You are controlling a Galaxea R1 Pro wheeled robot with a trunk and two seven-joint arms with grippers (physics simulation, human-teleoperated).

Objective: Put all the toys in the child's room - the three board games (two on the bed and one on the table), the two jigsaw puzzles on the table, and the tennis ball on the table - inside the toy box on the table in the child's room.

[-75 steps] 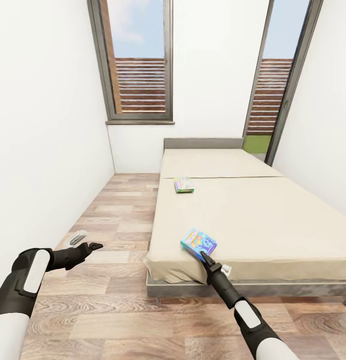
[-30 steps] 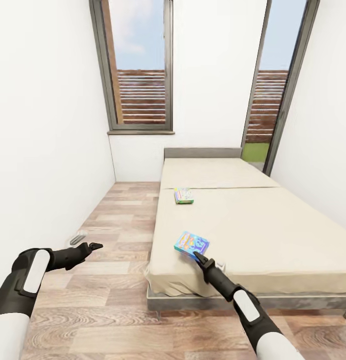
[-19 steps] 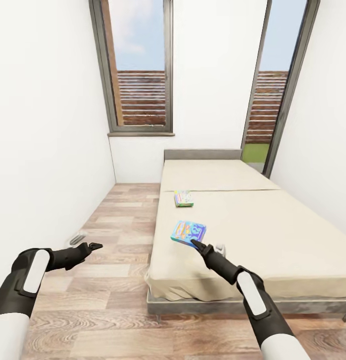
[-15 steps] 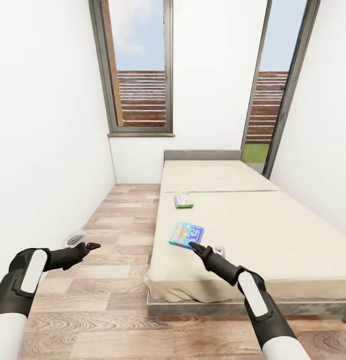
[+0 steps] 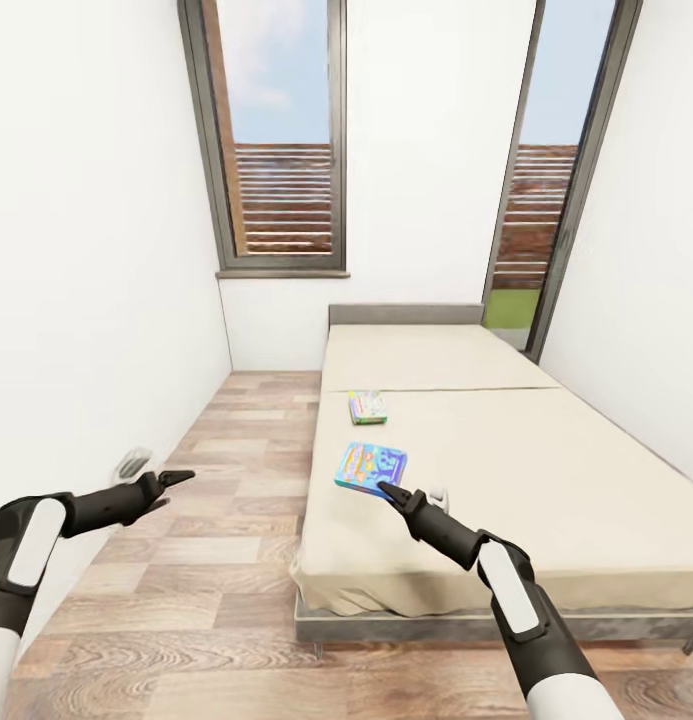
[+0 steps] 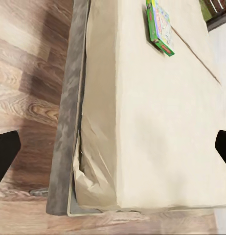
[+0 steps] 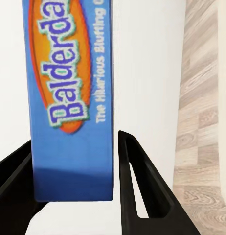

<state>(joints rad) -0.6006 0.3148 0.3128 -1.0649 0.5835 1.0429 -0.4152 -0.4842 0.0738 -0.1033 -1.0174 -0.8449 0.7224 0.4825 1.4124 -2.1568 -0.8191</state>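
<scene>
The bed (image 5: 546, 470) with its beige sheet and grey frame runs along the right side of the child's room. A blue cartoon-covered board game (image 5: 371, 467) hangs tilted just above the bed's near left part, with my right gripper (image 5: 384, 489) shut on its near edge. In the right wrist view the blue board game (image 7: 69, 98) reads "Balderdash" and stands between the black fingers (image 7: 137, 186). A green board game (image 5: 367, 405) lies flat farther up the bed, seen as the green board game (image 6: 159, 27) in the left wrist view. My left gripper (image 5: 176, 476) hovers open over the floor, left of the bed.
A strip of wood-plank floor (image 5: 246, 440) runs between the white left wall and the bed. Two tall grey-framed windows (image 5: 281, 140) stand at the far end. A small grey fitting (image 5: 134, 462) is part of my left hand. The bed's grey frame corner (image 6: 64, 161) is near my left hand.
My right gripper has lifted the blue board game off the bed's near edge and carried it up and to the left. My left arm has shifted a little to the left.
</scene>
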